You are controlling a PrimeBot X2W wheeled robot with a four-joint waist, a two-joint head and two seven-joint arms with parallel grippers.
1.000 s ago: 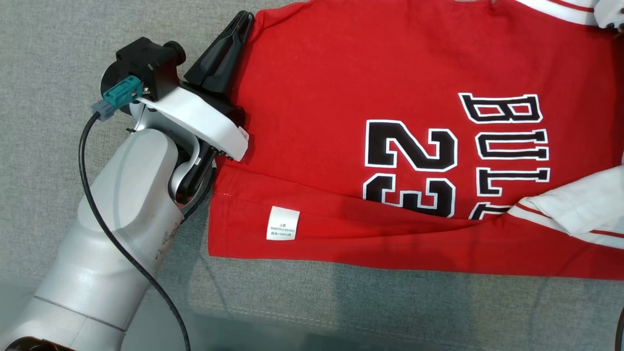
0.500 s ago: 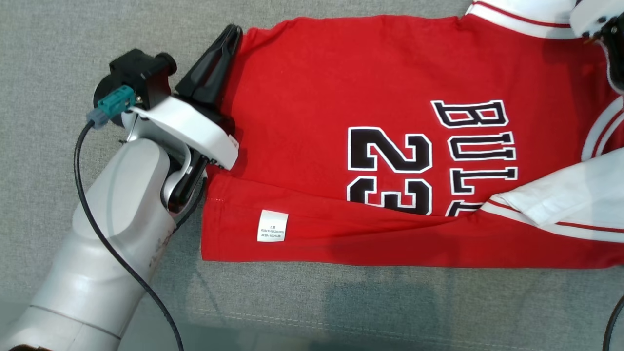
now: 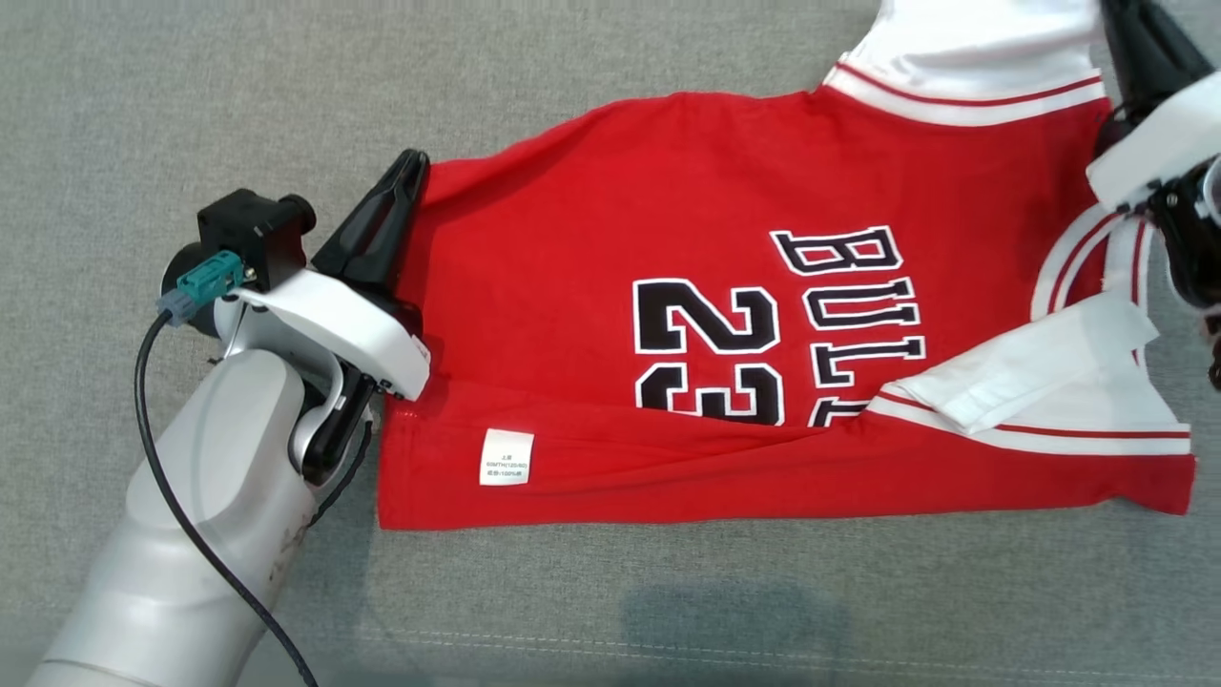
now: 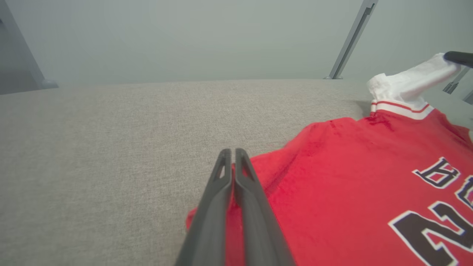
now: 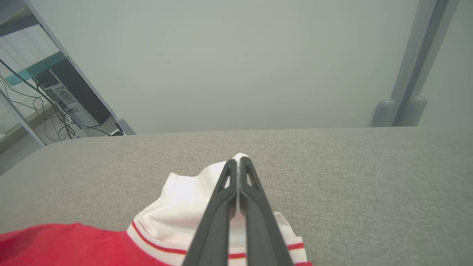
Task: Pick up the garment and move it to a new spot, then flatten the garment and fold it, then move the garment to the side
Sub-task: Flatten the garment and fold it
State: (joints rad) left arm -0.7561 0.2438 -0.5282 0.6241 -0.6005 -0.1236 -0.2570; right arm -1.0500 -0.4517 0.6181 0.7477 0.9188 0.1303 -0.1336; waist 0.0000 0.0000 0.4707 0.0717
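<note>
The red garment (image 3: 572,286) lies spread on the grey fabric-covered worktop (image 3: 191,95), its printed side up, well short of the worktop's far edge, with its near strip folded over so that a small white label (image 3: 507,457) shows. The left tool (image 3: 412,167) is pinched shut on the far corner of the garment's hem, fingers pressed together with red cloth between them, the rest of the garment stretching away to its right. The right tool (image 5: 238,159) is clamped narrowly on the white sleeve (image 3: 963,48), holding that end slightly raised off the worktop.
</note>
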